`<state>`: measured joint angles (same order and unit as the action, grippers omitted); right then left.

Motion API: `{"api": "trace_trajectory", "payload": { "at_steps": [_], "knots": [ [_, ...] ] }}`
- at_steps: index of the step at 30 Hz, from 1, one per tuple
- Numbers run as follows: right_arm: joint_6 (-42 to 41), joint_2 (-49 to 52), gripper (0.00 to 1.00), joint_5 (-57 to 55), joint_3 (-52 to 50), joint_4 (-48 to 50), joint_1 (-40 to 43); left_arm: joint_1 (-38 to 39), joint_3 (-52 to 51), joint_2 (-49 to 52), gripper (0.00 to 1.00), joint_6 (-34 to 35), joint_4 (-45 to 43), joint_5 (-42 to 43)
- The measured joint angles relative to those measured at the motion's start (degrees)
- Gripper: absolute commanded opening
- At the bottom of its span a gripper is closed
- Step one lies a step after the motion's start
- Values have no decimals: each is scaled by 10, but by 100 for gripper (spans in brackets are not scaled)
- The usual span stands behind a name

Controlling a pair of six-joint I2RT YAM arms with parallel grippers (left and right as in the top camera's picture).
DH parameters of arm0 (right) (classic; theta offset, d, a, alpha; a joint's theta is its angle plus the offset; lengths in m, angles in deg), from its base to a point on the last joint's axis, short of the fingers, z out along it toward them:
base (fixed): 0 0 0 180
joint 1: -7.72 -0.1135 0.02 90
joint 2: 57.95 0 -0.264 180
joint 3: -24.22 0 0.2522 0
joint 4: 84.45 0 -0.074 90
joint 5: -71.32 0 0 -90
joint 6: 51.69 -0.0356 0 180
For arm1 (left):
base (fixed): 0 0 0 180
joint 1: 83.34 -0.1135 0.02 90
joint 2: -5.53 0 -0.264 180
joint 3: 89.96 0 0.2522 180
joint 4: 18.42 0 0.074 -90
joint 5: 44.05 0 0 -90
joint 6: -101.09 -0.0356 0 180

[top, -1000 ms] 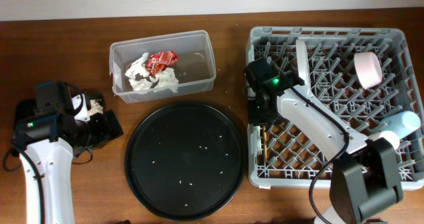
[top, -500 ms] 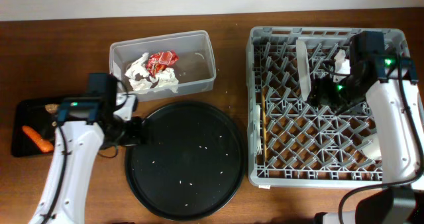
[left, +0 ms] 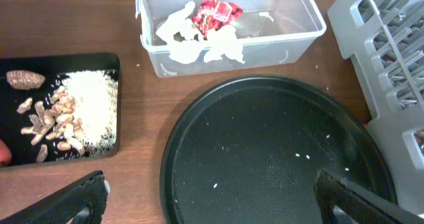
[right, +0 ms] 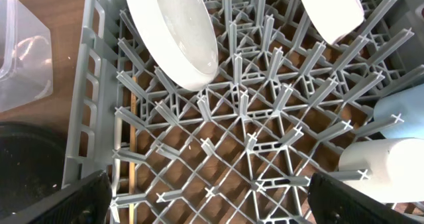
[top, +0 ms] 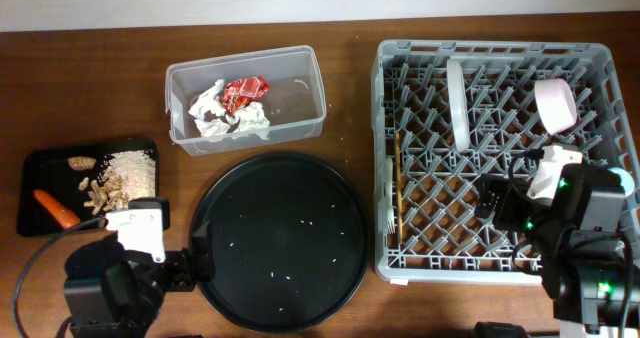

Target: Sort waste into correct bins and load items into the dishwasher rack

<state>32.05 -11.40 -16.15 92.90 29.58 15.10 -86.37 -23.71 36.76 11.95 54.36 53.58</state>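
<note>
The grey dishwasher rack (top: 490, 50) holds an upright white plate (right: 175, 32), a pink bowl (top: 555, 105), a white cup (right: 391, 164), a pale blue cup (right: 404, 108), and along its left side a chopstick (top: 397, 193) and a white fork (top: 388, 203). Tissue (top: 230, 116) and a red wrapper (top: 243, 91) lie in the clear tub (top: 300, 78). The black tray (top: 40, 168) carries a carrot piece (top: 55, 208), nut shells (top: 103, 190), crumbs (top: 130, 165) and a brown lump (top: 80, 162). My left gripper (left: 209, 184) hangs open over the round tray's left edge. My right gripper (right: 209, 191) is open above the rack floor, empty.
A large round black tray (top: 280, 208) with scattered pale specks lies between the bins and the rack. Both arm bases stand at the table's front edge, left and right. Bare wood shows around the tub.
Both arms have risen. The right gripper has left the rack's left side, where the chopstick lies, and its jaws have widened.
</note>
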Motion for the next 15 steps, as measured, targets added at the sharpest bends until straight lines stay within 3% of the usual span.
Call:
{"api": "trace_trajectory", "payload": {
  "at_steps": [10,12,15],
  "knots": [
    [0,110,98,-2,-1,0,-8,0,0,0,99,0,1,0],
    [0,79,98,-2,-1,-5,-10,0,0,0,99,0,1,0],
    [0,-54,98,-2,-5,-11,-10,0,0,0,99,0,3,0]
  ]
}}
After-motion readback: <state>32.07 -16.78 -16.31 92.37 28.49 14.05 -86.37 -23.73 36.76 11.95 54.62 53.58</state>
